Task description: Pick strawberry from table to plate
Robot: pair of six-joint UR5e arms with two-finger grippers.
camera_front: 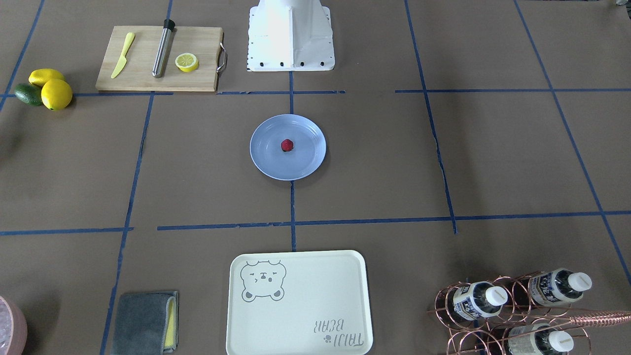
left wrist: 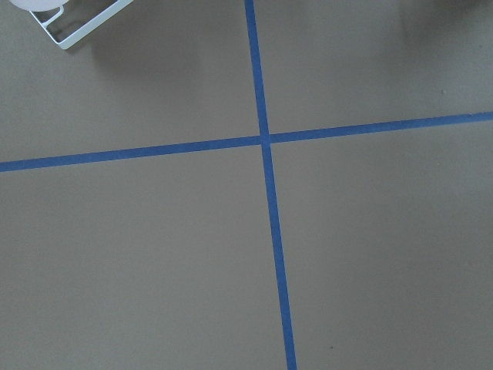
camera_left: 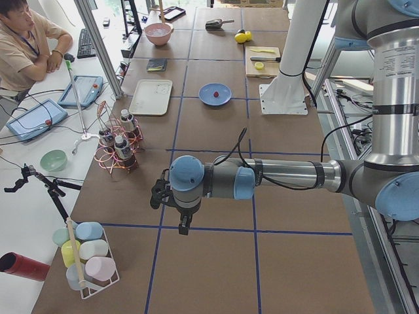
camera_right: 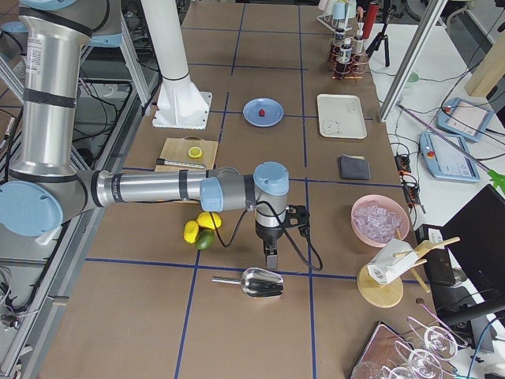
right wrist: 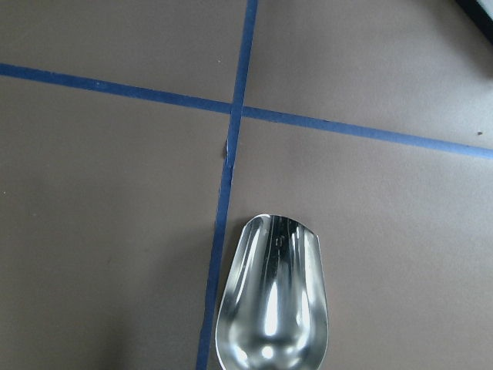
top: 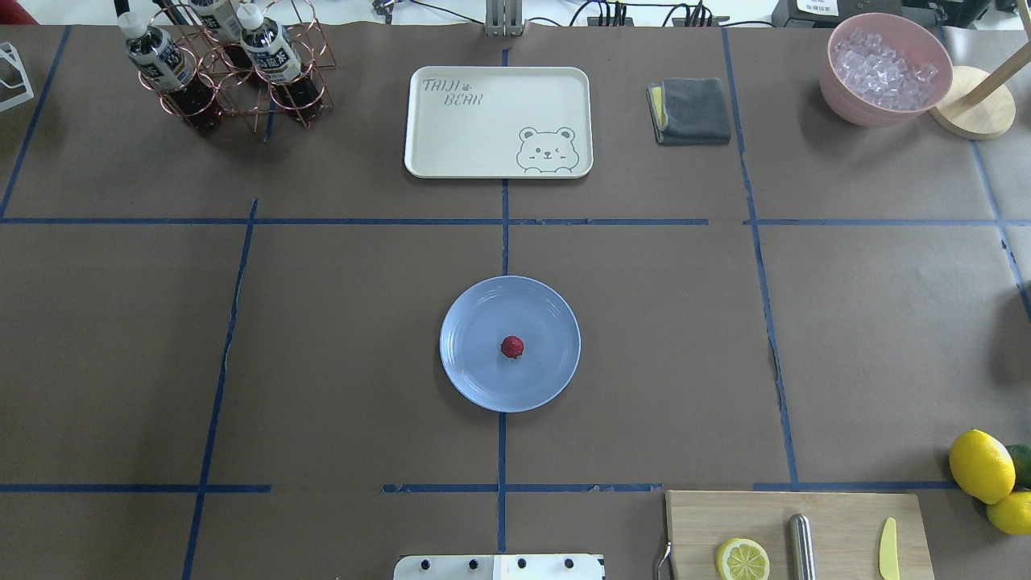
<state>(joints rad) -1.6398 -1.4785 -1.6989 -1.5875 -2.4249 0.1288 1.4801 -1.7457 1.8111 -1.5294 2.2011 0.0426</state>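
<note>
Both arms are stuck out wide with the forearms stretched level. The left arm point(camera_left: 288, 175) bends at the wrist, so the left gripper point(camera_left: 185, 227) points straight down. Same deal on the right arm point(camera_right: 150, 189), with the right gripper point(camera_right: 271, 259) aimed down too. Honestly can't tell whether either one's fingers are apart or together.

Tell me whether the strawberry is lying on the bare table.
No, the strawberry sits near the middle of the plate, not directly on the table.
</note>
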